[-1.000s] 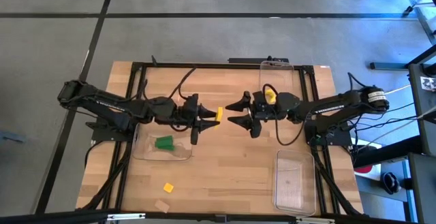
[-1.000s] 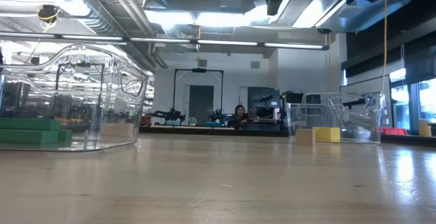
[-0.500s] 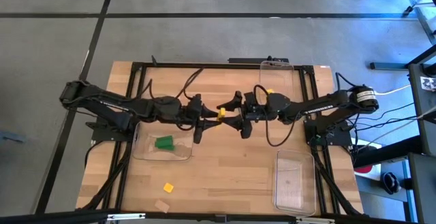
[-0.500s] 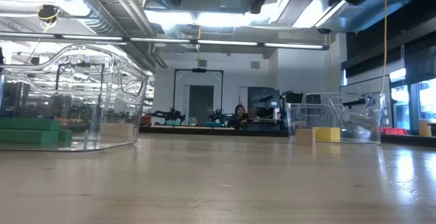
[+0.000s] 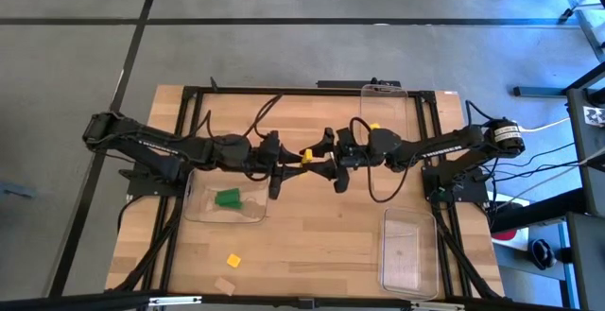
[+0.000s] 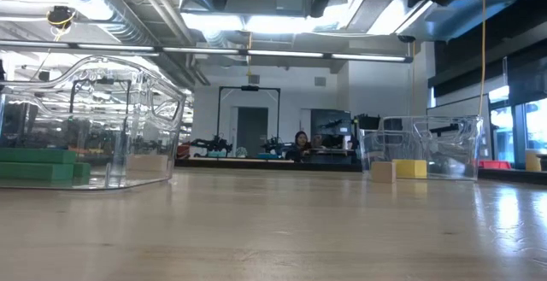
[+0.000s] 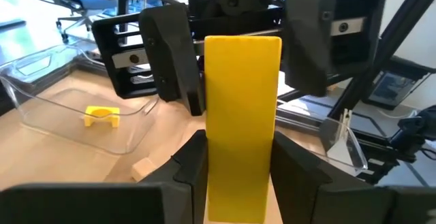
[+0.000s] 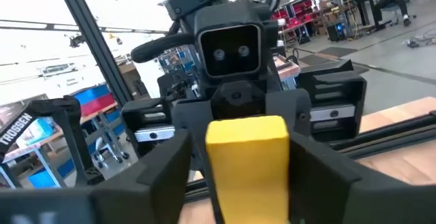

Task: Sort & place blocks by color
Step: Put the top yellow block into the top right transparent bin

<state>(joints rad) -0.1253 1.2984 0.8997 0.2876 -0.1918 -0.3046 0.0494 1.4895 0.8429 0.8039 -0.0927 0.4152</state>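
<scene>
- The yellow block [image 7: 240, 125] is clamped by the left gripper [image 5: 284, 164]; the right gripper [image 5: 326, 155], jaws apart, straddles its far end.
- If it is released too early, the block can be dropped between them.

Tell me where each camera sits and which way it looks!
High view: sits above the table, looking straight down; shows both arms meeting mid-table.
Low view: sits at table-top height, looking level into the room; arms show only along the top edge.
Left wrist view: sits on the left arm, facing the right pincer; its own fingers grip the yellow block.
Right wrist view: sits on the right arm, facing the left pincer; its own fingers flank the block.
Shared: every view shows the yellow block.
</scene>
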